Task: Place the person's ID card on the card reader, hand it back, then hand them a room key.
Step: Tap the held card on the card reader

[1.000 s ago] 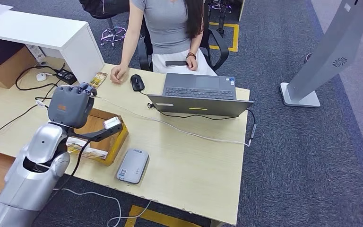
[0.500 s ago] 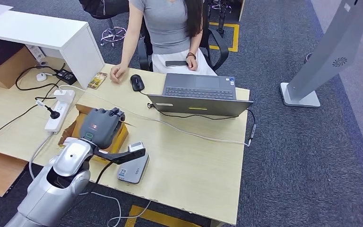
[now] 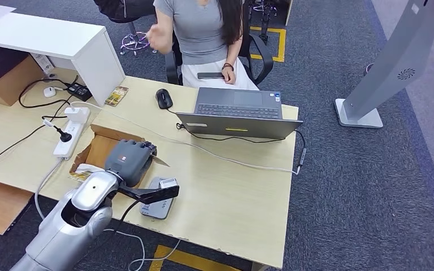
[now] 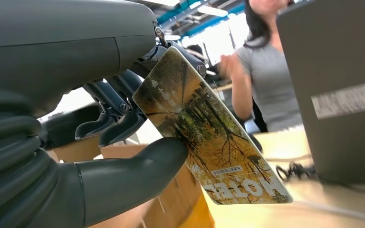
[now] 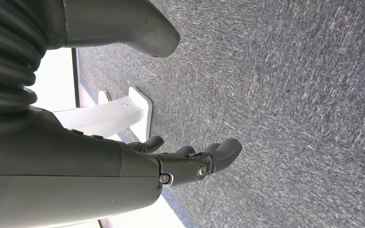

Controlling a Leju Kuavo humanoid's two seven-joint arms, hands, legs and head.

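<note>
Left hand (image 3: pixel 129 160) now swung from box (image 3: pixel 103 148) over toward card reader (image 3: pixel 159 199), key card (image 4: pixel 209 137) pinched between thumb and fingers. Person (image 3: pixel 200 31) lifts hand off desk (image 3: pixel 231 197). Lowering card to reader looks next. Right hand (image 5: pixel 190 161) hangs loose, fingers apart, holding nothing.

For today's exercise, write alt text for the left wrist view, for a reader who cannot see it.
Close up, the robot's left hand pinches a card printed with autumn trees and the word HOTEL between its thumb and fingers. Behind it are a cardboard box, the back of a laptop on a wooden desk, and a blurred seated person in a grey top.
</note>
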